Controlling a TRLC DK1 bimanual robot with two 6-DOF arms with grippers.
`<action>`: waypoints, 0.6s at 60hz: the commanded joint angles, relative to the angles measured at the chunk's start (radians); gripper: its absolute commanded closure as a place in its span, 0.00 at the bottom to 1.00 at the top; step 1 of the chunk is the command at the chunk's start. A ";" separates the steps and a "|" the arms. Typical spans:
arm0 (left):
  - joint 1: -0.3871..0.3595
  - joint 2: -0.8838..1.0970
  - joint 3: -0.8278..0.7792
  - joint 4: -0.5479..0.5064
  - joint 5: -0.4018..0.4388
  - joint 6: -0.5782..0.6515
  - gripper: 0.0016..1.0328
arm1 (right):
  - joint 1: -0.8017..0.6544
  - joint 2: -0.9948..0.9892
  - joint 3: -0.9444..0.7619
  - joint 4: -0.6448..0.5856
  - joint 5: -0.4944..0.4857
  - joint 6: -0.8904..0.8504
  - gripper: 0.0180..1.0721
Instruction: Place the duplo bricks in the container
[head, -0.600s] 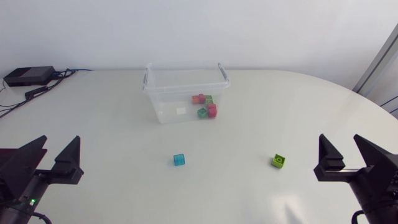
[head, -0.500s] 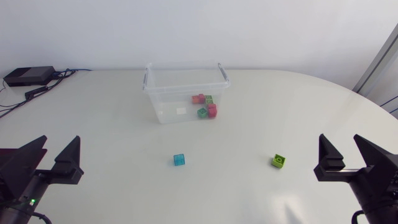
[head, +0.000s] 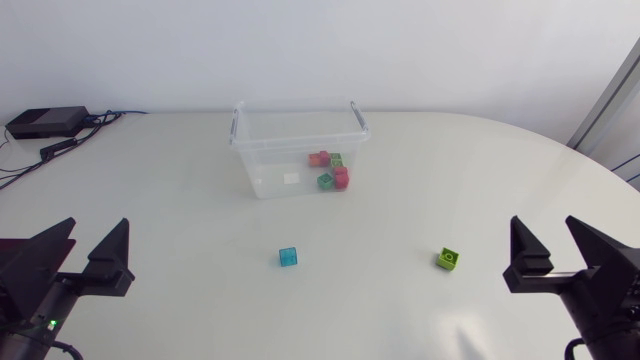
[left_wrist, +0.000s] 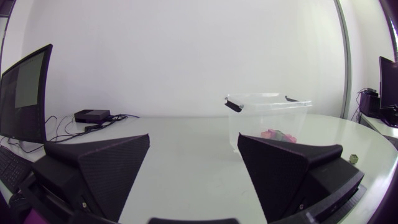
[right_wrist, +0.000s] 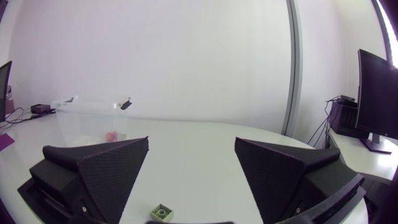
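Now both my jaws gape empty; a green duplo brick (head: 448, 259) and a blue brick (head: 288, 257) lie outside the container (head: 300, 146). Next, probably, my right jaws should descend over the green.

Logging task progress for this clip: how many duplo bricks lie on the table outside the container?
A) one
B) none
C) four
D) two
D: a blue brick and a green brick sit on the bare table, both well apart from the container, which holds the other bricks.
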 joint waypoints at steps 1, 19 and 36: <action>-0.017 -0.010 0.036 -0.009 0.001 -0.002 0.05 | -0.001 -0.005 0.007 -0.018 -0.009 0.006 0.05; -0.069 0.315 0.338 -0.092 0.004 -0.012 0.07 | 0.031 0.182 0.226 -0.093 -0.018 0.006 0.05; -0.172 0.760 0.754 -0.343 0.019 -0.084 0.07 | 0.013 0.496 0.447 -0.177 -0.042 -0.003 0.05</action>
